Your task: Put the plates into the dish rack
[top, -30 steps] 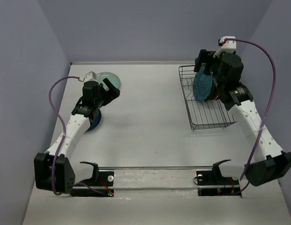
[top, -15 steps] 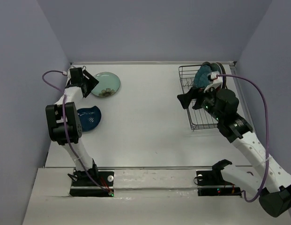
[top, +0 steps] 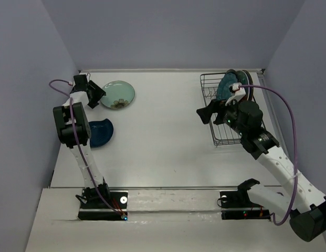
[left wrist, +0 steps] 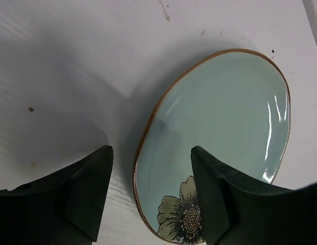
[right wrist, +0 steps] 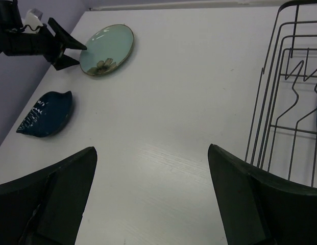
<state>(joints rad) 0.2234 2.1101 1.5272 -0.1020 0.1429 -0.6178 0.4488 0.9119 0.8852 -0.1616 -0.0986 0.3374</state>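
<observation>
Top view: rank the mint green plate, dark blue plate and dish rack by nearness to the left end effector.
1. mint green plate, far left, right at the left end effector.
2. dark blue plate, left side, lower in view.
3. dish rack, far right.

The left arm is no longer stretched low over the dark blue plate [top: 100,133], which is now mostly seen. The arm is folded upright, and the left gripper [top: 98,96] is brought to the far left, at the left rim of the mint green plate [top: 119,94], its jaws narrowed and set astride that rim. The right gripper [top: 202,114] is drawn back from the far end of the dish rack [top: 207,98] to its left side, jaws spread and empty, and the teal plate [top: 225,87] is left standing in the rack
</observation>
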